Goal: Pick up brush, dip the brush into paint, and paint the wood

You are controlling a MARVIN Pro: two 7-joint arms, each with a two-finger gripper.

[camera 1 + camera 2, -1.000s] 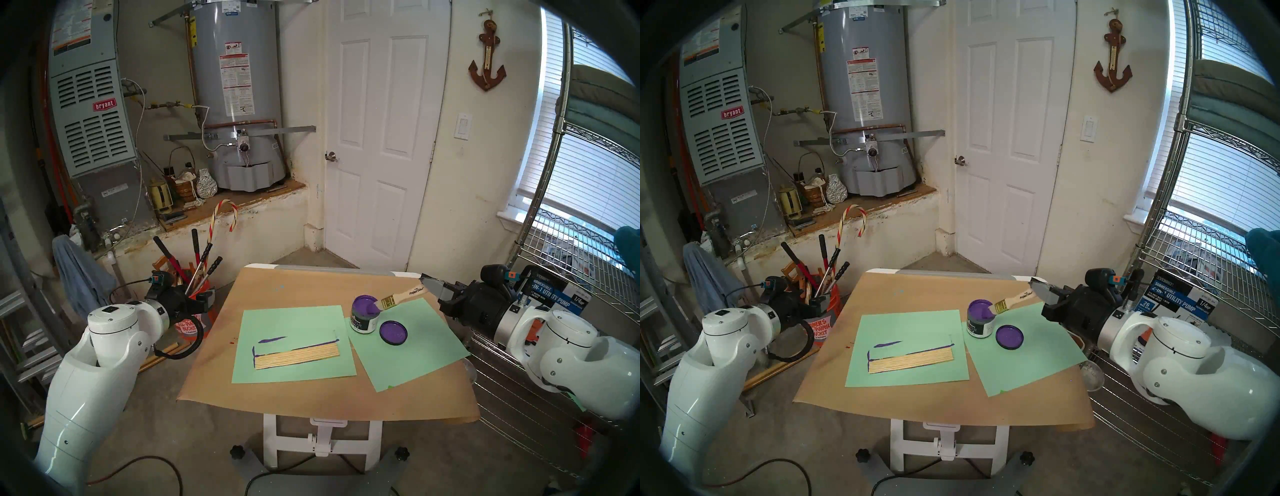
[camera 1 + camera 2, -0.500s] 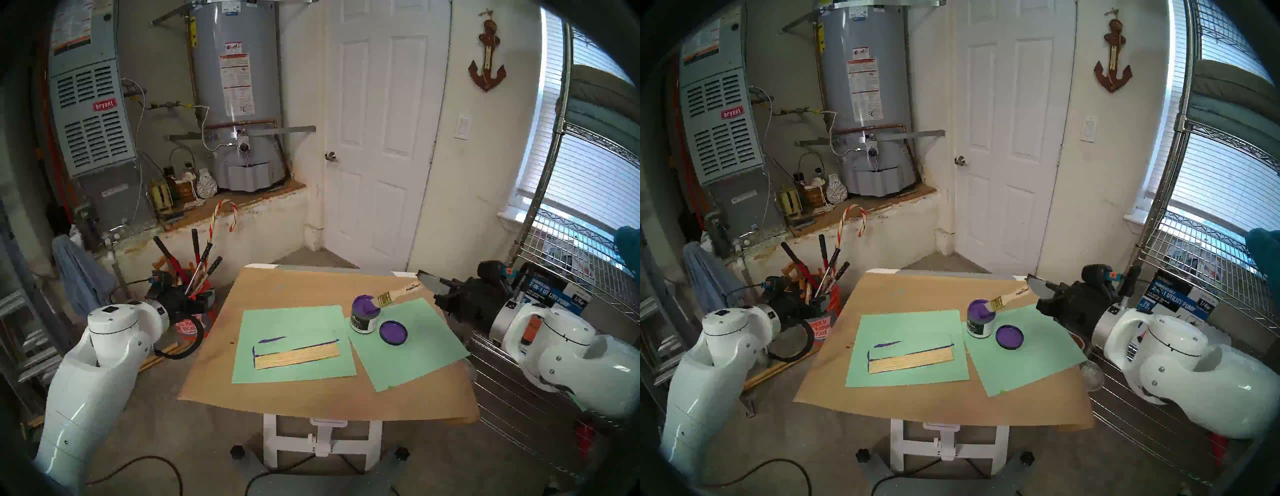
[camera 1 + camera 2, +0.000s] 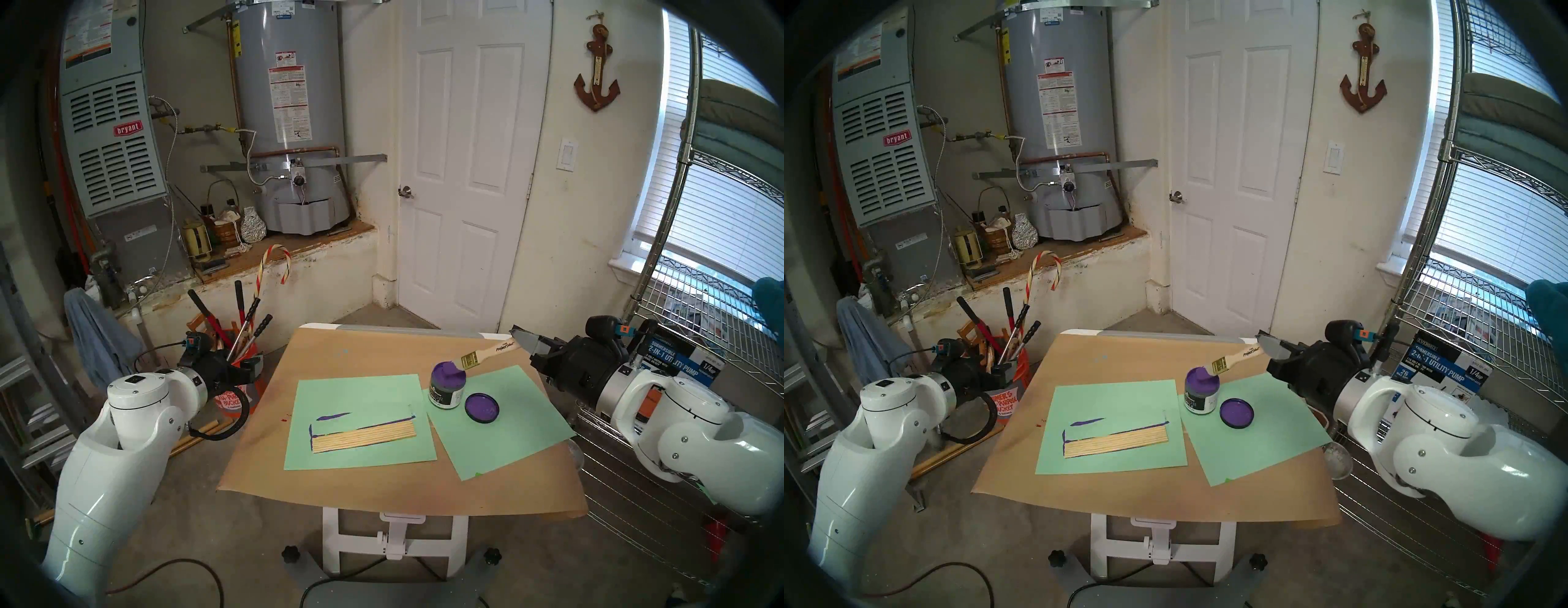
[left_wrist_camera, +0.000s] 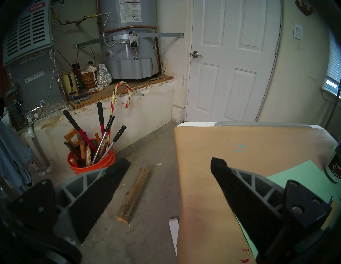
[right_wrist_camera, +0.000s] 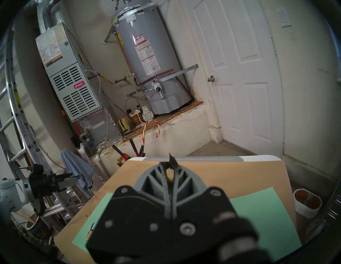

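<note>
The brush (image 3: 488, 351) slopes down to the left, its pale handle end pinched in my shut right gripper (image 3: 522, 339) at the table's far right. Its purple-loaded bristles sit at the mouth of the paint jar (image 3: 445, 388), on the rim's far right side. The wood (image 3: 364, 438), a bare tan stick panel with purple along its far and left edges, lies on the left green sheet. In the right wrist view the closed fingers (image 5: 170, 164) hide all of the brush but a bit of its tan handle. My left gripper (image 4: 169, 162) hangs open and empty off the table's left edge.
A purple-coated lid (image 3: 481, 407) lies on the right green sheet (image 3: 509, 429) beside the jar. Brown paper (image 3: 382, 352) covers the table. An orange bucket of tools (image 4: 90, 162) stands on the floor at the left, and a wire shelf (image 3: 662, 488) with a boxed pump stands behind my right arm.
My right gripper has risen and shifted slightly left. The brush came up with it, its bristles rising from inside the jar to the rim. The left arm has not moved.
</note>
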